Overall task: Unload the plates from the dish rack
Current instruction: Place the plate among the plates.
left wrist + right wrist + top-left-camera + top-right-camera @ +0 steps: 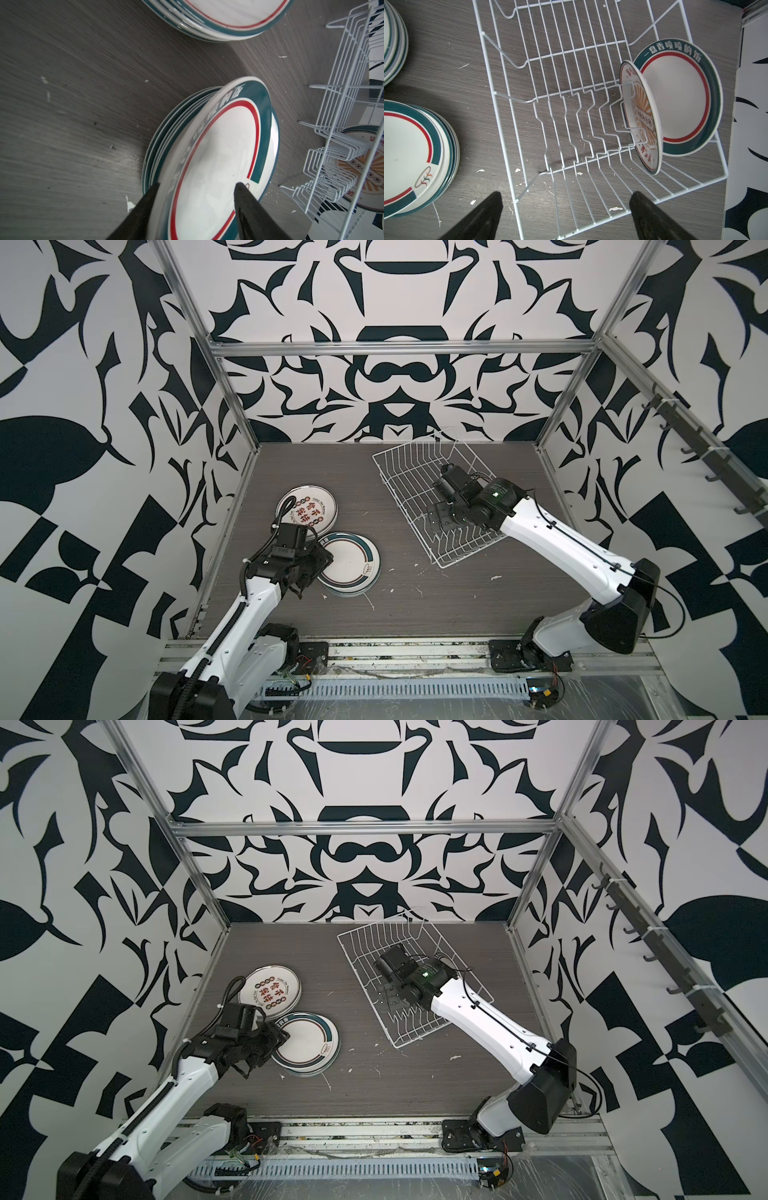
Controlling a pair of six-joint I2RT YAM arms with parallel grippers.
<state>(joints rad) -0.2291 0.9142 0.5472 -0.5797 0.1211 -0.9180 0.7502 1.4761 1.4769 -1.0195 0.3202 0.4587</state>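
Observation:
Two of the plates stand upright at one end of the dish rack (571,62): a sunburst plate (641,116) and a green-rimmed plate (679,99) behind it. My right gripper (565,199) hangs open over the rack's other end, with only wire between its fingers. In both top views the right arm hides these two plates. On the table lie a stack with red-brown characters (307,508) and a green-rimmed stack (351,564). My left gripper (197,187) is open astride the rim of the top green-rimmed plate (218,155), which rests tilted on its stack.
The rack (415,472) sits skewed at the back right of the grey wood-grain table (415,605). The cage's metal posts (232,406) and patterned walls close in the table. White flecks are scattered over its surface.

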